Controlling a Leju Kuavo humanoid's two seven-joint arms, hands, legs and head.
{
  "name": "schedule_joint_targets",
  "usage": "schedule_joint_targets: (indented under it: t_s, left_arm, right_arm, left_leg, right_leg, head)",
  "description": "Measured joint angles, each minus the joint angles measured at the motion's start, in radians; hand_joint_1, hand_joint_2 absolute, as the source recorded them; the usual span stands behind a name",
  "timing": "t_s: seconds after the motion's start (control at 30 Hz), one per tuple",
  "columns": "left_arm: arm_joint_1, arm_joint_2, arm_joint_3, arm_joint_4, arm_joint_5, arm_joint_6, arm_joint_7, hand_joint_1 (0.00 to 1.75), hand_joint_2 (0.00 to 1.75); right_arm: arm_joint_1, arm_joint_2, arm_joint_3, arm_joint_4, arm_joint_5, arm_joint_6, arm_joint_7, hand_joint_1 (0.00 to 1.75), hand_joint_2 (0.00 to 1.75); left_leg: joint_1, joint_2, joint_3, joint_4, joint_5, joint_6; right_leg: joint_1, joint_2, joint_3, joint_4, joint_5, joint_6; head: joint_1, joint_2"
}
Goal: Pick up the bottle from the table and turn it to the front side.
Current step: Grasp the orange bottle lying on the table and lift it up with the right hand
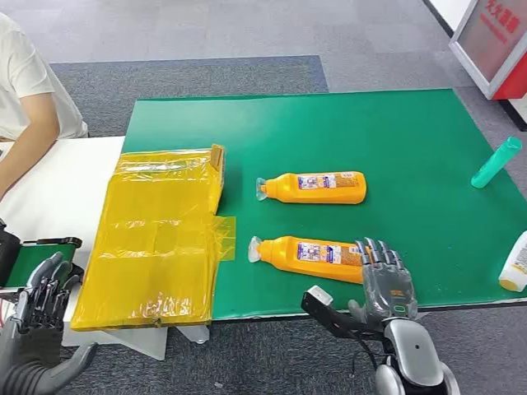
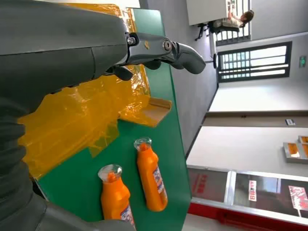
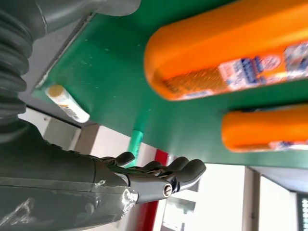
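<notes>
Two orange bottles with clear caps lie on their sides on the green table (image 1: 403,132), caps pointing left. The near bottle (image 1: 305,255) (image 2: 115,197) (image 3: 225,57) lies close to the front edge. Parallel to it and farther back is the far bottle (image 1: 317,188) (image 2: 150,175) (image 3: 265,127). My right hand (image 1: 385,284) (image 3: 160,173) hovers at the near bottle's base end, fingers stretched out and holding nothing. My left hand (image 1: 40,296) (image 2: 163,50) hangs low, off the table's left front corner, with nothing in it.
A yellow plastic-wrapped package (image 1: 158,239) (image 2: 83,110) covers the table's left part. At the right lie a teal bottle (image 1: 495,162) (image 3: 136,139) and a white bottle (image 1: 515,263) (image 3: 67,102). A person (image 1: 25,82) sits by a white table (image 1: 56,189) at the left.
</notes>
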Motion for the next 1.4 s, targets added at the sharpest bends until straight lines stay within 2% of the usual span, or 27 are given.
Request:
schedule_joint_targets:
  t_s: [0.53, 0.83, 0.97, 1.4]
  left_arm:
    - [-0.017, 0.001, 0.008, 0.025, -0.005, -0.01, -0.003, 0.0, 1.75]
    - [-0.028, 0.015, -0.004, 0.053, -0.002, 0.011, -0.003, 0.0, 1.75]
    - [-0.03, 0.021, -0.007, 0.063, -0.001, 0.02, -0.003, 0.0, 1.75]
    - [-0.03, 0.033, -0.02, 0.085, 0.001, 0.023, -0.003, 0.0, 1.75]
  right_arm:
    - [-0.128, -0.07, 0.103, 0.195, 0.005, 0.092, -0.03, 0.0, 1.75]
    - [-0.28, -0.105, 0.137, 0.345, 0.001, 0.097, -0.017, 0.0, 1.75]
    - [-0.327, -0.113, 0.137, 0.395, 0.001, 0.097, -0.015, 0.0, 1.75]
    - [-0.393, -0.115, 0.135, 0.499, 0.003, 0.102, 0.001, 0.0, 1.75]
  left_leg:
    - [0.0, 0.0, 0.0, 0.0, 0.0, 0.0]
    - [0.0, 0.0, 0.0, 0.0, 0.001, 0.0]
    - [0.0, 0.0, 0.0, 0.0, 0.001, 0.0]
    - [0.0, 0.0, 0.0, 0.0, 0.001, 0.0]
  right_leg:
    - [0.0, 0.0, 0.0, 0.0, 0.0, 0.0]
    - [0.0, 0.0, 0.0, 0.0, 0.001, 0.0]
    - [0.0, 0.0, 0.0, 0.0, 0.001, 0.0]
    - [0.0, 0.0, 0.0, 0.0, 0.002, 0.0]
  head:
    - [0.0, 0.0]
    - [0.0, 0.0]
    - [0.0, 0.0]
    - [0.0, 0.0]
